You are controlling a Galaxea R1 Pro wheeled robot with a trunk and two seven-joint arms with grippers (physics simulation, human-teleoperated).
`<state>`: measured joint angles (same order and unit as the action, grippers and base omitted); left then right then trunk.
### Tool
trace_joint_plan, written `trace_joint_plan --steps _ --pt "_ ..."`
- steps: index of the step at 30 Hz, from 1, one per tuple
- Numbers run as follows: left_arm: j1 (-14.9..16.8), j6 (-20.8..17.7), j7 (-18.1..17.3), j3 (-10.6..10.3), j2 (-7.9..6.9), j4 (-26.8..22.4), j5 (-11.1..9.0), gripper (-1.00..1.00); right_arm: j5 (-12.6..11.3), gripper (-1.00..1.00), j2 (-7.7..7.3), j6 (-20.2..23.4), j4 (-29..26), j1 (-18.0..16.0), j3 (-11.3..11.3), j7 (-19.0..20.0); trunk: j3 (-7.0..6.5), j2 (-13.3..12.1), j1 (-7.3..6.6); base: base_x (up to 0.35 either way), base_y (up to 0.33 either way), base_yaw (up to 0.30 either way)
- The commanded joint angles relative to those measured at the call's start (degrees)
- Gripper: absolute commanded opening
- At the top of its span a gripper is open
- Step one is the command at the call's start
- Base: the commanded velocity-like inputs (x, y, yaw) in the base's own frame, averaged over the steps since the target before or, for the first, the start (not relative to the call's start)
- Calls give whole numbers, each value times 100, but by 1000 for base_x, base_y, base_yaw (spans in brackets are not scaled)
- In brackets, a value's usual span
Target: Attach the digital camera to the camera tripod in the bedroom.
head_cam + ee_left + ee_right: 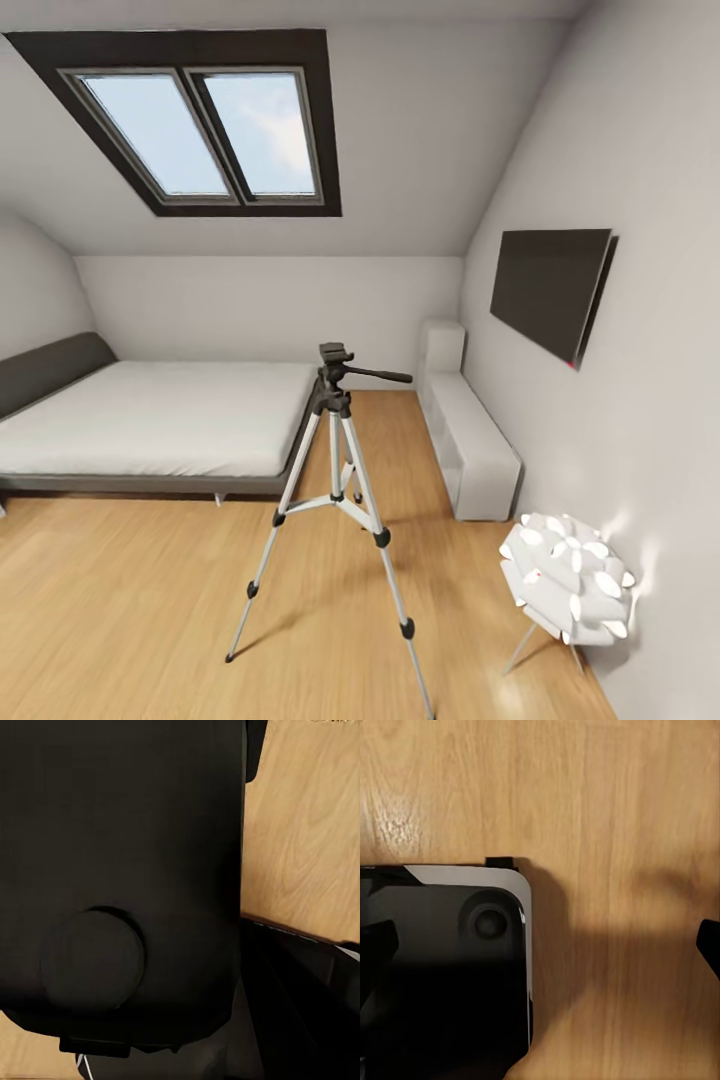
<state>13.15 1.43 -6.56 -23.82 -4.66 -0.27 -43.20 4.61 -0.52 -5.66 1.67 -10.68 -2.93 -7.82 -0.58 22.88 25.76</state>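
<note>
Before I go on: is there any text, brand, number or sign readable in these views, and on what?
None can be read. The camera tripod, the dark wall panel, the white cabinet and the lamp carry no visible lettering. The dark robot parts in the wrist views show none either.

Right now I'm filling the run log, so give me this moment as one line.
place: bedroom | camera tripod: upright on wood floor, beside bed | tripod head: bare | lamp: right of tripod | grippers: state cannot be told

Silver-legged, black-jointed camera tripod [335, 470], light wood floor [130, 600], white mattress [160, 415], dark-framed skylight [200, 130].
</note>
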Motion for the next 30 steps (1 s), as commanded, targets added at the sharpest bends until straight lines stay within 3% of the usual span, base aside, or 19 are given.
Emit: trace_joint_plan --steps 1,12,30 --pt "3 15 -29 -49 0 9 -46 -100 49 100 -1 -31 18 -5 -32 -18 2 4 2 0 0 212" --pt "3 15 -29 -50 0 9 -48 -100 49 100 -1 -27 18 -5 -32 -18 2 4 2 0 0 181" --pt "3 22 -29 -50 0 9 -47 -100 49 100 1 -19 18 -5 -32 -9 2 4 2 0 0 15"
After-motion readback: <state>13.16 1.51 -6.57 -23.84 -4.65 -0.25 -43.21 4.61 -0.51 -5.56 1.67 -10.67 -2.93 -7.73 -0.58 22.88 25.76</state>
